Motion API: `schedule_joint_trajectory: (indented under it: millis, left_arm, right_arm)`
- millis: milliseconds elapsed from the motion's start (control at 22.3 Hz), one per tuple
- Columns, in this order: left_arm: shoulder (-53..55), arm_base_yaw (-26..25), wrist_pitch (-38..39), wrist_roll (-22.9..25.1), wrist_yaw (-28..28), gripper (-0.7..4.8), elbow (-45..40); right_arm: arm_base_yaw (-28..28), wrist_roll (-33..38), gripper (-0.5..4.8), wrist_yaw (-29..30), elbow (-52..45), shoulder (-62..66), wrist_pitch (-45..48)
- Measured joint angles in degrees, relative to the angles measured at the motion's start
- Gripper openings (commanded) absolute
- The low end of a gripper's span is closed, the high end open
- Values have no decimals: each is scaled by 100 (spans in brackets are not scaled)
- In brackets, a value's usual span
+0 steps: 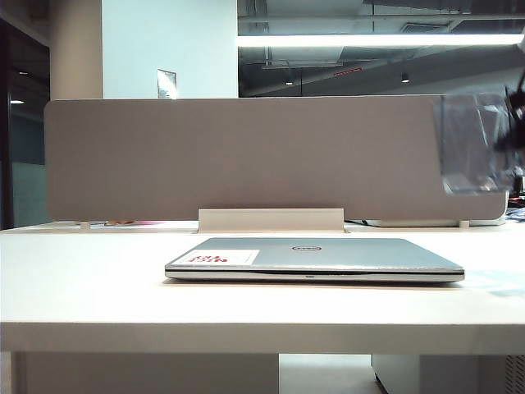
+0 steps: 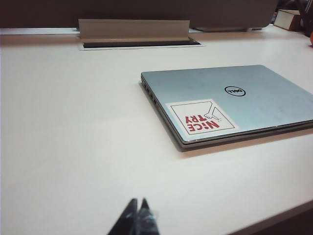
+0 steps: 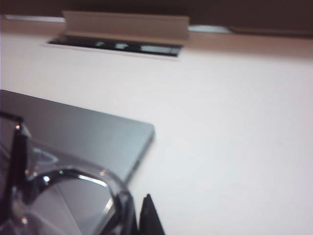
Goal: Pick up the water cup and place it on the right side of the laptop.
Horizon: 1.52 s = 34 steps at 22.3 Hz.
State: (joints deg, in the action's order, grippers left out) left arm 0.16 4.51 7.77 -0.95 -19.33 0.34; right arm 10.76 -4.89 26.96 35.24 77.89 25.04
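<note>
- The water cup [image 1: 474, 141] was a see-through, smoky grey-blue tumbler with faceted sides. It hung upright in the air at about two o'clock from the laptop [image 1: 316, 257], well above the desk [image 1: 98, 287], in the grip of the right claw [image 1: 515, 123].
- In the right wrist view the cup's clear rim [image 3: 73, 196] showed up close, with one dark finger [image 3: 149, 218] against its outside wall.
- The laptop was thin and silver-grey. It lay flat and closed near the middle of the desk, with a small oval logo [image 2: 234, 91] on its lid and a white sticker with red print [image 2: 201, 117].
</note>
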Motion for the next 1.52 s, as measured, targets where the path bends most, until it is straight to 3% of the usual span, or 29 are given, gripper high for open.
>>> schedule_joint_trajectory:
  millis: [627, 1522]
  left_arm:
    - [0, 0, 2, 0, 2, -4, 0]
    - [0, 0, 2, 0, 26, -4, 0]
  right_arm:
    - [109, 2, -1, -323, -2, 1812, 1340]
    - [109, -114, -1, -566, 0, 2247, 2015]
